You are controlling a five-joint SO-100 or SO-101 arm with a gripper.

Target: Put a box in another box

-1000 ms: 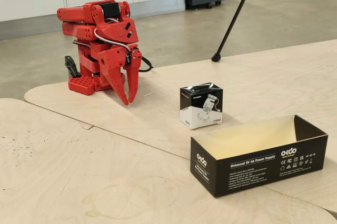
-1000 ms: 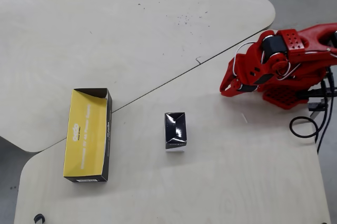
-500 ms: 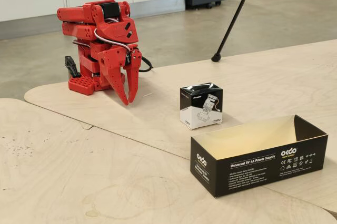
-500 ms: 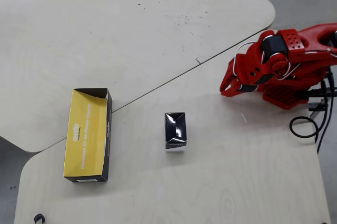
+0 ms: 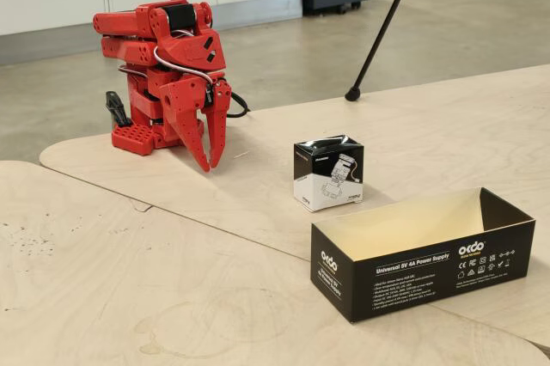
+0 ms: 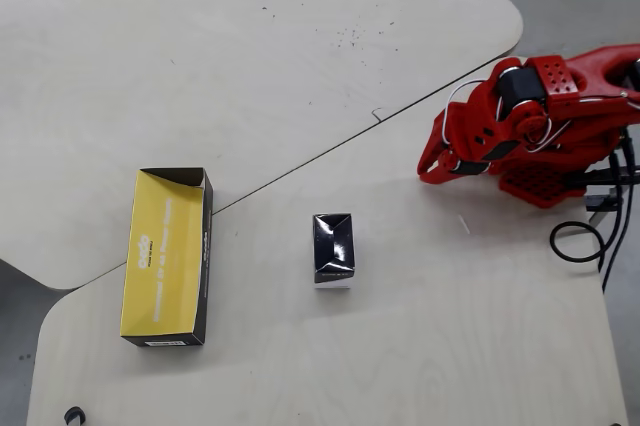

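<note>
Half red arm [image 6: 560, 126] cropped (overhead, right edge).

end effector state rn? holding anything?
End effector: shut, empty, folded near the arm's base, well clear of the small box and long black box.

Readable on the long black box [image 5: 421, 256] in the fixed view: white print "Universal 5V 4A Power Supply" along the near side, an "okdo" logo at the right of that side and again on the short end, plus small lines of text and a row of certification marks too tiny to make out. On the small black-and-white box [image 5: 328, 173]: a product drawing with short words beside it, too small to read. From overhead, faint print visible on the long box's yellow-looking floor [image 6: 160, 258], illegible.
</note>
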